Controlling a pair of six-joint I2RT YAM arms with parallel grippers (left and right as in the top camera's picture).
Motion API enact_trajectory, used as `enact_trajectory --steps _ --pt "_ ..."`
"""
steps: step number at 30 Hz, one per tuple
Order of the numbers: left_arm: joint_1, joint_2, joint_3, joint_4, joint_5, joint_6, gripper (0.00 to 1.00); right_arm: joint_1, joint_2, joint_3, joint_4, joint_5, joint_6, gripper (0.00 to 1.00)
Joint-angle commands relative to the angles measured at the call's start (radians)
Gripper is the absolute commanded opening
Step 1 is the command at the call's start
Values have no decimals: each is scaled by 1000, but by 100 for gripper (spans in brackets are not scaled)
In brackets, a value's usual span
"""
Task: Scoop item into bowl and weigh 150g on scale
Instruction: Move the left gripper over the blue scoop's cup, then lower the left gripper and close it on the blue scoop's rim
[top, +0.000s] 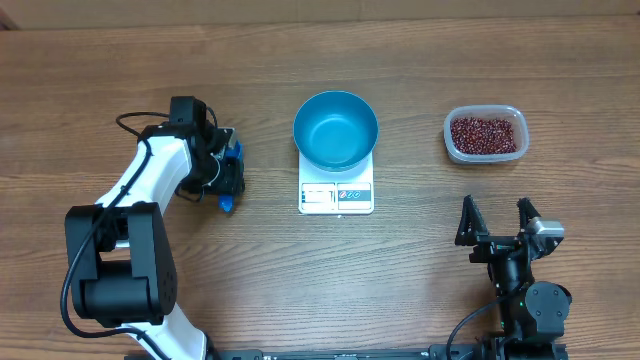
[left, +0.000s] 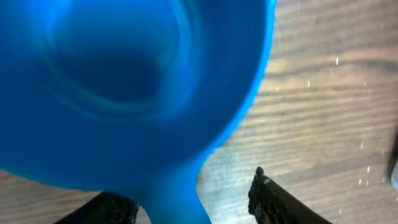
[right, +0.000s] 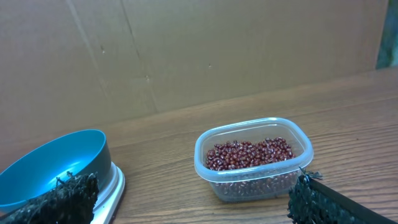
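The bright blue bowl (top: 335, 128) stands empty on the white scale (top: 336, 196) at mid-table. Red-brown beans (top: 485, 134) fill a clear tub to the right. At the left, my left gripper (top: 228, 180) hangs over a small blue scoop (top: 227, 204). In the left wrist view the scoop (left: 124, 81) fills the frame and its handle runs down between the fingers of the left gripper (left: 196, 193); the right finger (left: 267, 199) stands apart from the handle, jaws open. My right gripper (top: 495, 205) is open and empty at the front right, facing the beans (right: 249, 154) and the bowl (right: 50, 165).
The clear plastic tub (right: 261, 180) sits on the wooden table between my right gripper's fingers in its wrist view, with the scale (right: 112, 186) to its left. A brown cardboard wall (right: 217, 50) closes the back of the table.
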Motion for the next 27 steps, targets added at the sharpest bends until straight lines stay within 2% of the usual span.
enact_trajectory --steps 1,9,12,25,27 --pt "-2 -31 21 29 -3 -72 57 -2 -8 -11 5 13 0 100" --pt "-2 -31 21 38 -3 -72 45 -2 -8 -11 5 13 0 100" --pt "-2 -31 21 51 0 -72 47 -2 -8 -11 5 13 0 100" --pt "-2 -31 21 83 1 -102 35 -3 -8 -11 5 13 0 100" --pt "-2 -31 21 82 1 -116 37 -2 -8 -11 5 13 0 100"
